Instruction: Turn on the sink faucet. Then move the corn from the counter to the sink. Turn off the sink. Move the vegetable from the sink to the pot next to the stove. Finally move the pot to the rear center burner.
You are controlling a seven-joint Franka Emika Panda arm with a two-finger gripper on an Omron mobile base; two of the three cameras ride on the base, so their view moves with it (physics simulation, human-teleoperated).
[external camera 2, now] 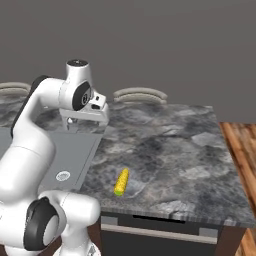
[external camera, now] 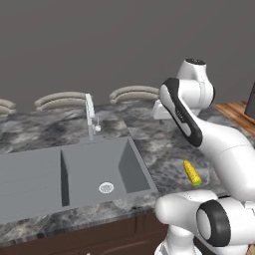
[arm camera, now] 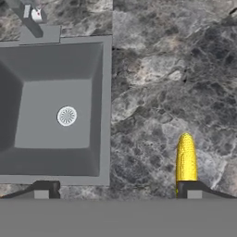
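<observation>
Nearest the lens in the left base view, the robot's white base sits below the grey, black and white marbled stone table. On it, just right of the grey one-basin sink, lies the small yellow corn cob with a green end, well apart from the round silver drain ring. The slim pale upright sink faucet stands behind the basin; no water can be made out.

From the right base view, the corn lies on the table between the sink's edge and the front lip, its green end toward the camera. The hand hangs high over the sink's right rim; its jaws cannot be read here.

Looking down the hand view, the gripper stands wide open with nothing between its tips, one dark fingertip touching the picture of the cob's near end. The cob is narrow and rounded, so it may roll. Judging by the dry basin, the faucet lever likely comes first: approach its thin handle squarely and push gently, without sweeping the corn.
</observation>
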